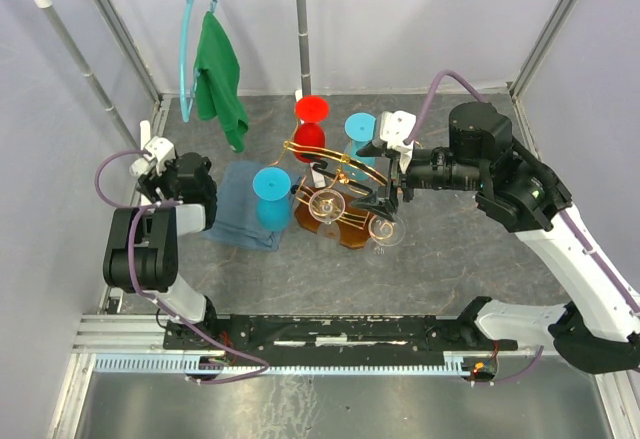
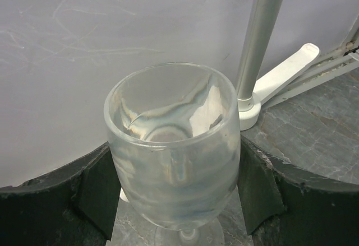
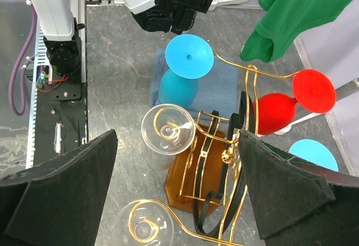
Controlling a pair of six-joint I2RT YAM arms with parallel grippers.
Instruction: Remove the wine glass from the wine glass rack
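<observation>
- Left gripper (image 2: 176, 193) is closed wide round the bowl of a clear wine glass (image 2: 171, 145), held upright; both pads appear to touch it.
- Right gripper (image 3: 179, 201) is spread fully, empty, above the wine glass rack (image 3: 180, 185).
- Two clear glasses (image 3: 167, 129), two blue glasses (image 3: 189, 60) and a red glass (image 3: 313, 91) are hung inverted there.
- The held glass is seen near the wall (image 2: 84, 61) and rail post (image 2: 259, 38), well apart from the rack.

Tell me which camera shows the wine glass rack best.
Right wrist: the wine glass rack close up, gold scrolls and wooden base clear. Top external shows it small, partly under the right gripper. Left wrist misses it.
</observation>
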